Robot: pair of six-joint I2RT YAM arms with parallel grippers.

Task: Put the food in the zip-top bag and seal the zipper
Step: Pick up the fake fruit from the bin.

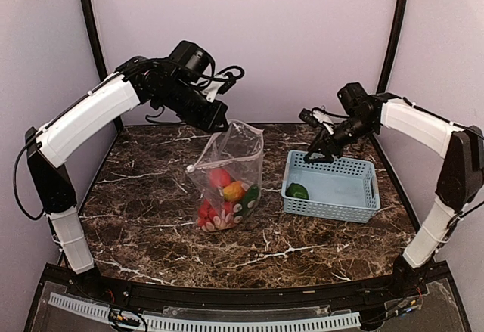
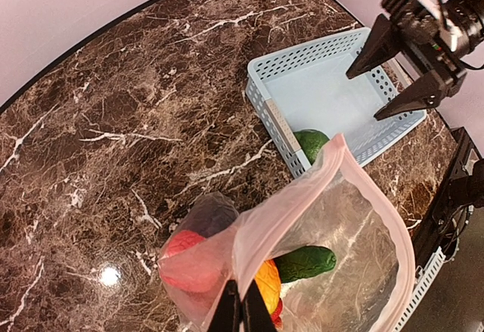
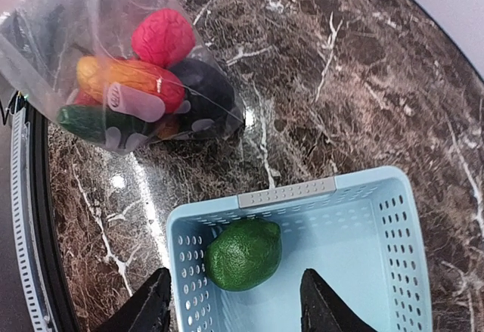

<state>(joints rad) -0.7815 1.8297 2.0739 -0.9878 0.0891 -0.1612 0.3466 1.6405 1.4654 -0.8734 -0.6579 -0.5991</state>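
The clear zip-top bag (image 1: 240,150) hangs upright over the table's middle, its bottom resting on the marble. My left gripper (image 1: 217,122) is shut on its top edge and holds the mouth open. In the left wrist view the gripper (image 2: 242,313) pinches the pinkish zipper strip (image 2: 302,188). Inside lie strawberries (image 1: 214,212), an orange-red piece (image 1: 233,190), a green vegetable (image 2: 306,262) and the dark eggplant (image 3: 203,90). A green lime-like piece (image 1: 297,190) lies in the basket's near-left corner. My right gripper (image 1: 319,150) is open and empty, above that piece (image 3: 243,254).
The light-blue slotted basket (image 1: 333,211) stands right of the bag, holding only the green piece; it also shows in the left wrist view (image 2: 268,109) and the right wrist view (image 3: 287,193). Dark marble table; pale walls behind.
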